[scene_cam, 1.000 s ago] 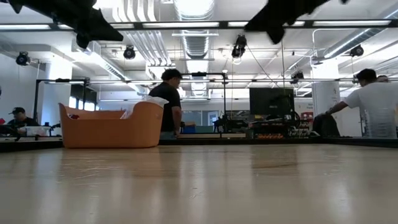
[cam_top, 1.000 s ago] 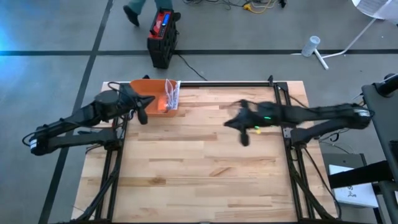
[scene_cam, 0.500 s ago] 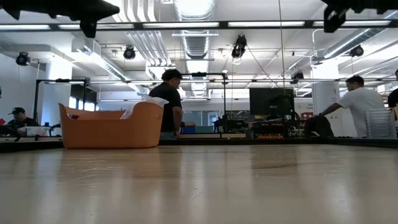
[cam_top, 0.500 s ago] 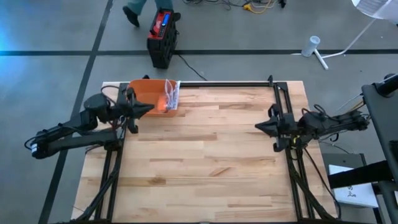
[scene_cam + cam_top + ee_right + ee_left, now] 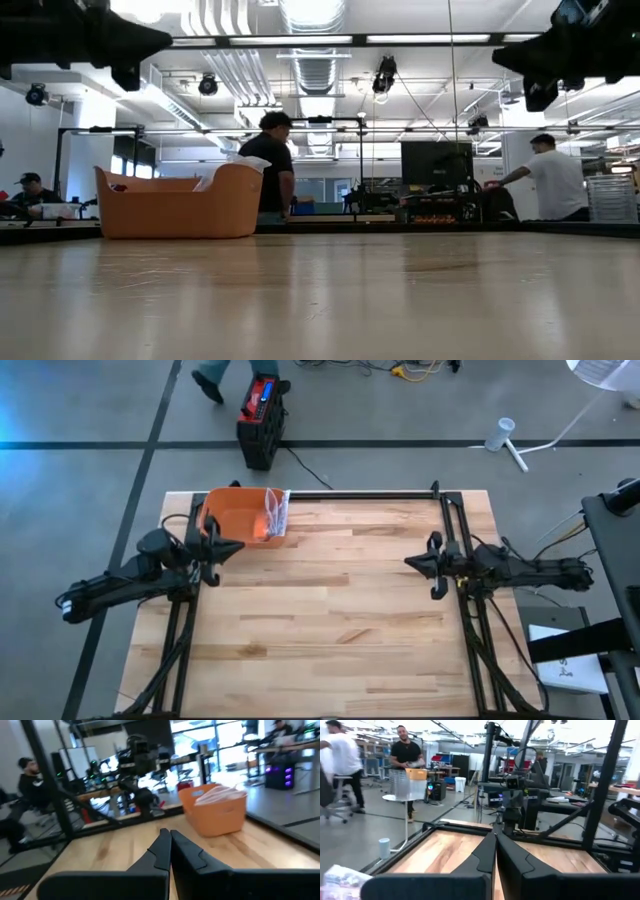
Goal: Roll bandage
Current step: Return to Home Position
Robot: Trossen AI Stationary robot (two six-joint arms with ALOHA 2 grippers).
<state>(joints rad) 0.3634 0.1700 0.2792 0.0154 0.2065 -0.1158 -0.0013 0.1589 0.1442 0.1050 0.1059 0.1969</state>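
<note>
**A:** The right arm has drawn back toward its own edge of the table (image 5: 330, 630) since 1 second ago. The right pincer (image 5: 415, 561) was out over the middle then, and now it sits by its frame.

**B:** And the left pincer (image 5: 228, 546)?

**A:** It's swung toward the front. Its fingers are pressed together, same as the right, and neither pinches anything. The orange bin (image 5: 228, 510) stands just beside it, on its far side. The zip bag (image 5: 277, 510) is inside, with the bandage (image 5: 263, 526) showing orange through it.

**B:** So what could go wrong?

**A:** I'd watch the left arm. It's swinging close to the bin, so a link could clip the rim and shove or tip it. The right pincer is well apart from the bin, so there's little danger there.
</note>
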